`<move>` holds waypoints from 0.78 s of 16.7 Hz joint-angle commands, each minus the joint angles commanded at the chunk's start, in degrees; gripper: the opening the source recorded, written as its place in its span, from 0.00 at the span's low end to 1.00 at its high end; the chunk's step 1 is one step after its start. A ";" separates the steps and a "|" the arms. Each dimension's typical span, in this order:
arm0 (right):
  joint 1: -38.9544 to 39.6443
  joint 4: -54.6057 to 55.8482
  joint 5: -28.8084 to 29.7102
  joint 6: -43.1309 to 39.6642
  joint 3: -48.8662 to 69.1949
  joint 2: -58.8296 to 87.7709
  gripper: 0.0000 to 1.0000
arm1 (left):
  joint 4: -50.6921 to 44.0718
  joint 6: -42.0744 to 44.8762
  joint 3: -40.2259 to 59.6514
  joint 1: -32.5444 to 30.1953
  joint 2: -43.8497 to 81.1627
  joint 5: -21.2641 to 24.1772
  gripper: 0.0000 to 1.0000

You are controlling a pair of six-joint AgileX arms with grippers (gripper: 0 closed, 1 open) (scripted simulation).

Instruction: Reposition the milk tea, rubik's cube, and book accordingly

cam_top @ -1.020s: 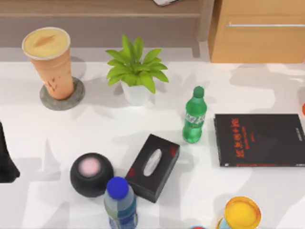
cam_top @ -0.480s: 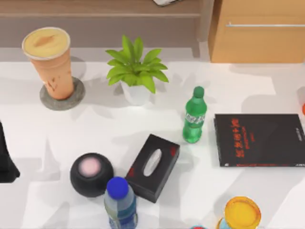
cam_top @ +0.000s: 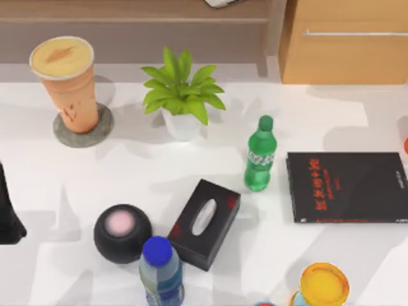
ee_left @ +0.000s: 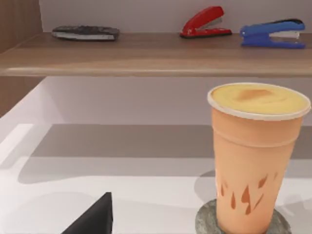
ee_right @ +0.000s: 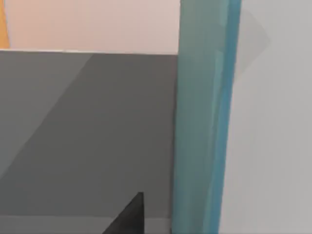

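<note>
Nothing on the table (cam_top: 127, 166) has moved since a second ago. Only the grey shadow patch far right of the potted plant (cam_top: 182, 95), below the wooden cabinet (cam_top: 347, 44), has changed shape.

Places taken from the plant in the top view:
- The milk tea (cam_top: 67, 83) stands upright to its left on a round grey coaster (cam_top: 83, 131), near the table's back edge.
- The green bottle (cam_top: 259, 156) stands upright to the plant's lower right.
- The thin black book with red characters (cam_top: 347, 187) lies flat farther right, past the bottle.
- The black tissue box (cam_top: 204, 223) lies at an angle below the plant.
- The black sphere with a pink top (cam_top: 122, 233) sits just left of the box.
- The blue-capped bottle (cam_top: 161, 271) is in front of both, close against them.
- A yellow-orange round-topped thing (cam_top: 324, 285) sits far to the plant's lower right, at the frame's bottom.
- A dark piece of the left arm (cam_top: 7, 213) sits at the frame's left edge, well left of the sphere.

In the left wrist view the left gripper (ee_left: 92, 219) shows one dark tip low in the frame. The milk tea (ee_left: 256, 156) on its coaster (ee_left: 207, 222) is ahead of it and apart. I cannot tell if the jaws are spread or pressed together. The wooden shelf (ee_left: 146, 53) behind carries a red stapler (ee_left: 204, 22), a blue stapler (ee_left: 273, 33) and a flat dark device (ee_left: 85, 32).

In the right wrist view the right gripper (ee_right: 129, 217) shows one dark tip just beside a teal thing that runs upright through the frame. I cannot tell whether they touch, nor how the jaws stand.
</note>
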 joint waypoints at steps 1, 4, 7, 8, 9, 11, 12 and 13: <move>0.00 0.00 0.00 0.00 0.00 0.00 0.55 | 0.00 0.00 0.00 0.00 0.00 0.00 1.00; 0.00 0.00 0.00 0.00 0.00 0.00 0.32 | 0.00 0.00 0.00 0.00 0.00 0.00 1.00; 0.00 0.00 0.00 0.00 0.00 0.00 0.10 | 0.00 0.00 0.00 0.00 0.00 0.00 1.00; 0.00 0.00 0.00 0.00 0.00 0.00 0.02 | 0.00 0.00 0.00 0.00 0.00 0.00 1.00; 0.00 0.00 0.00 0.00 0.00 0.00 0.00 | 0.00 0.00 0.00 0.00 0.00 0.00 1.00; 0.00 0.00 0.00 0.00 0.00 0.00 0.00 | 0.00 0.00 0.00 0.00 0.00 0.00 1.00; 0.00 0.00 0.00 0.00 0.00 0.00 0.00 | 0.00 0.00 0.00 0.00 0.00 0.00 1.00; 0.00 0.00 0.00 0.00 0.00 0.00 0.00 | 0.00 0.00 0.00 0.00 0.00 0.00 1.00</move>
